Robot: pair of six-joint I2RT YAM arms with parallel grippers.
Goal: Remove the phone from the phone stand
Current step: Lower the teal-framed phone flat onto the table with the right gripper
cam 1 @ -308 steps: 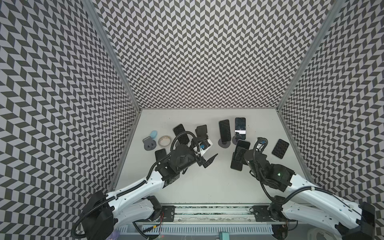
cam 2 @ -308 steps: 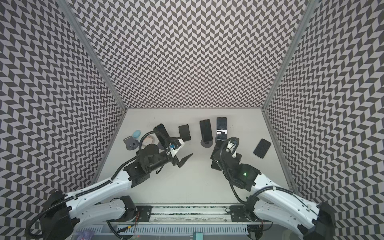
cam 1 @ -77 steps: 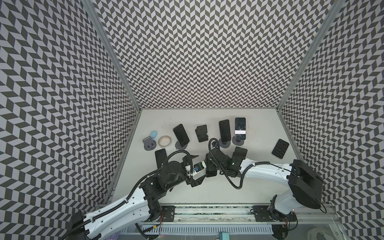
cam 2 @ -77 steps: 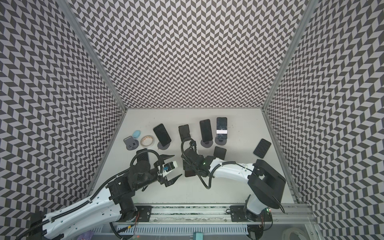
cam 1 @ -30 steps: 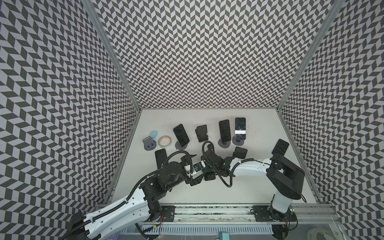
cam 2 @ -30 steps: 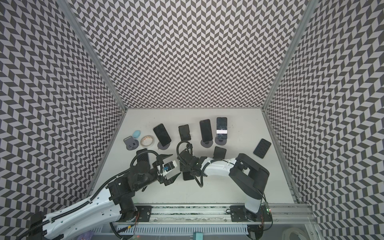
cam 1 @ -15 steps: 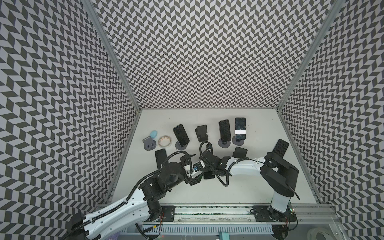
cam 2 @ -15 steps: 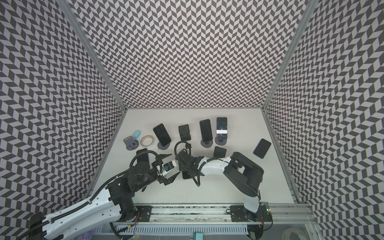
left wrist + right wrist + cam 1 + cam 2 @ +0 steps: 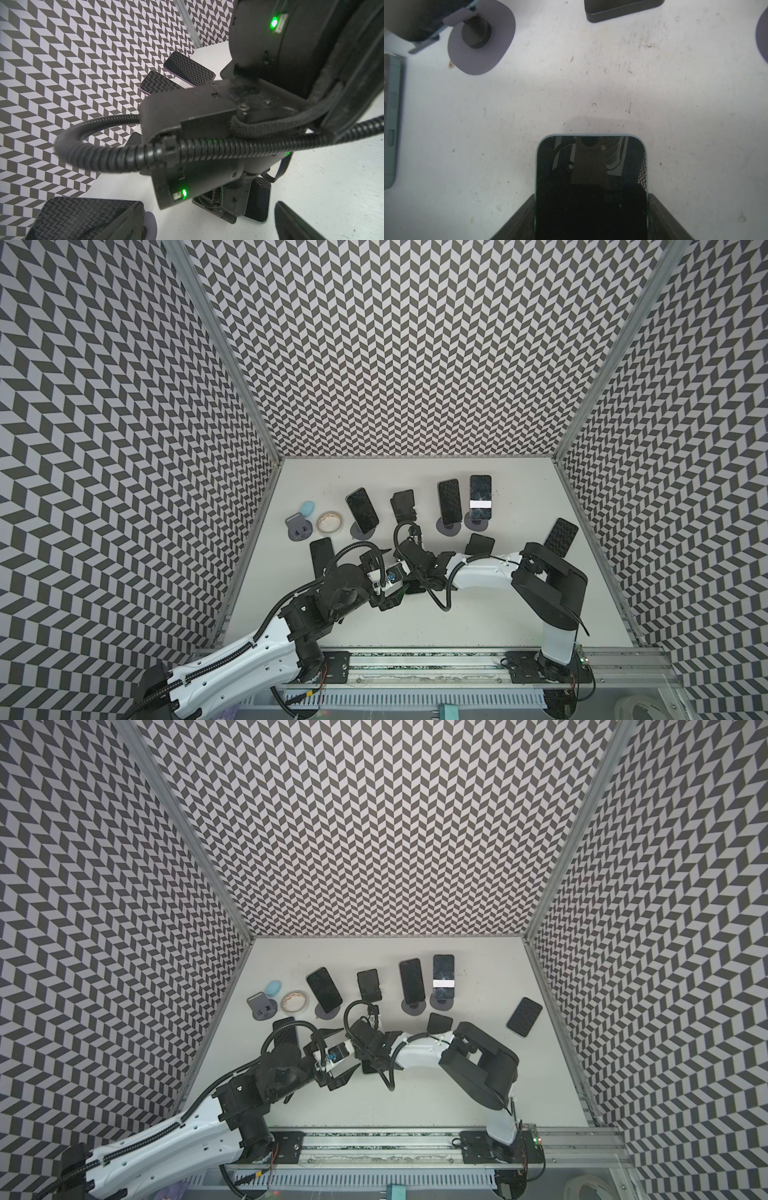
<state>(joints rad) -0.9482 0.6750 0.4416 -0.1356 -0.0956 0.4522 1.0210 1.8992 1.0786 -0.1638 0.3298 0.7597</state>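
in both top views the right gripper (image 9: 417,574) reaches across the middle of the bench (image 9: 478,635). the dark slab under it is the phone (image 9: 415,588), clear of every stand. an empty back stand (image 9: 403,506) and an empty near stand (image 9: 480,545) hold nothing; which one the phone belongs to i cannot tell. the left gripper (image 9: 348,1051) sits just beside the right one, its fingers spread wide around nothing. the lift-out looks done. what is left, as i judge it, is laying the phone down and letting go.

in the left wrist view the phone (image 9: 259,199) hangs below the right gripper (image 9: 226,204), its lower end close to the bench; touching or not, i cannot tell. both left fingers (image 9: 291,224) show, apart from the phone.

in the right wrist view the right fingers (image 9: 662,216) clamp the phone (image 9: 591,187) by its two long sides, screen toward the camera. bare bench lies beyond its free end, then a lavender stand base (image 9: 481,41) and the empty back stand (image 9: 623,10). a flat phone (image 9: 390,124) lies off to one side.

for room, it is crowded toward the left gripper and the flat phone. the open bench ahead of the phone's end, and toward the near edge in the top views, looks enough for a set-down.
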